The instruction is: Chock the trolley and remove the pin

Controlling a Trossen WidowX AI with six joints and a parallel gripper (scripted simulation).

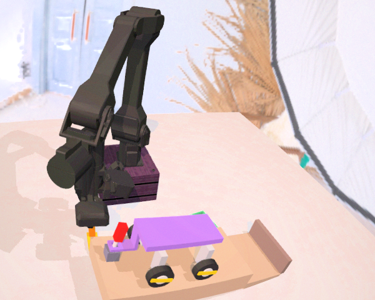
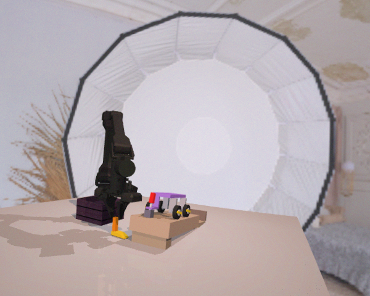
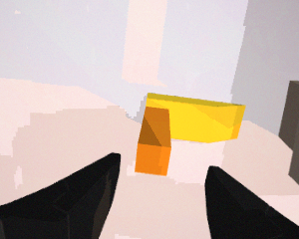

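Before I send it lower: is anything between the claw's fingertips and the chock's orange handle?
Nothing visible: the wrist view shows only bare tabletop between the claw fingertips and the orange handle.
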